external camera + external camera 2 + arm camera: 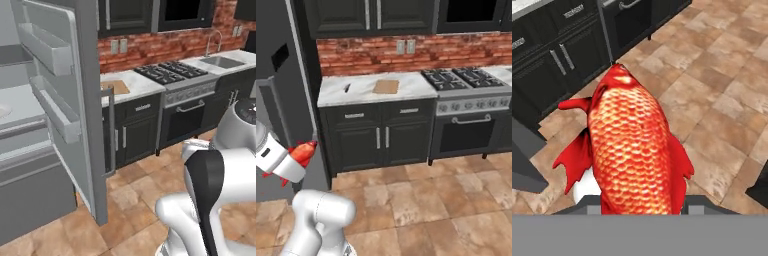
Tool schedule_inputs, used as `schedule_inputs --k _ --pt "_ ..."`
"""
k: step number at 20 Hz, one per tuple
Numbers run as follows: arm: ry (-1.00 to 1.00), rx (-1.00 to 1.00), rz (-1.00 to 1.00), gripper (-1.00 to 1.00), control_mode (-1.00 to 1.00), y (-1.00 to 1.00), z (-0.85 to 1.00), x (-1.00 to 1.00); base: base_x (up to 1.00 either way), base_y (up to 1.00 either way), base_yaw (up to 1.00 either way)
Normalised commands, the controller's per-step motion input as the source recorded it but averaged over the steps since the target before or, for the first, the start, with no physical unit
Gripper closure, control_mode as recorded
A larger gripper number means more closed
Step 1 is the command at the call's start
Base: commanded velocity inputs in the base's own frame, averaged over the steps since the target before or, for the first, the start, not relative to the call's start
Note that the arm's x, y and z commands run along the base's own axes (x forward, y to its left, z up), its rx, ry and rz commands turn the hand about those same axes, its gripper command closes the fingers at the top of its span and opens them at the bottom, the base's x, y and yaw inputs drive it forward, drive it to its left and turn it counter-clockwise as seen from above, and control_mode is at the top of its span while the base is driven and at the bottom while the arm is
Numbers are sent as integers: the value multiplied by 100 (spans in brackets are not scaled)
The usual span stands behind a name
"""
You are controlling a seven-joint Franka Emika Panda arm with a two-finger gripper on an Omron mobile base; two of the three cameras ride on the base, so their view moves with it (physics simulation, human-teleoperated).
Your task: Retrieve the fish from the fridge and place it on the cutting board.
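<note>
the fish (634, 150) shows between the pincer's tips in the hand view, and its tail end is cut off at the bottom there. in the right base view the white wrist hides most of the fish (303, 152), leaving just the head end. the fridge (60, 100) runs off the top and left edges of the left base view. a small dark item (347, 88) on the desk (361, 90) is too small to identify.
</note>
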Motion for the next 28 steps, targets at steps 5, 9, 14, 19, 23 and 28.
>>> schedule_inputs --k 5,9,14,19,23,28 --pt "0 0 0 100 100 0 0 0 97 -89 6" --pt "0 0 0 100 100 0 0 0 100 -53 20" --pt "0 0 0 100 100 0 0 0 100 -4 30" --pt "0 0 0 100 100 0 0 0 100 31 39" --pt "0 0 0 100 100 0 0 0 100 8 33" --pt "0 0 0 100 100 0 0 0 100 -6 10"
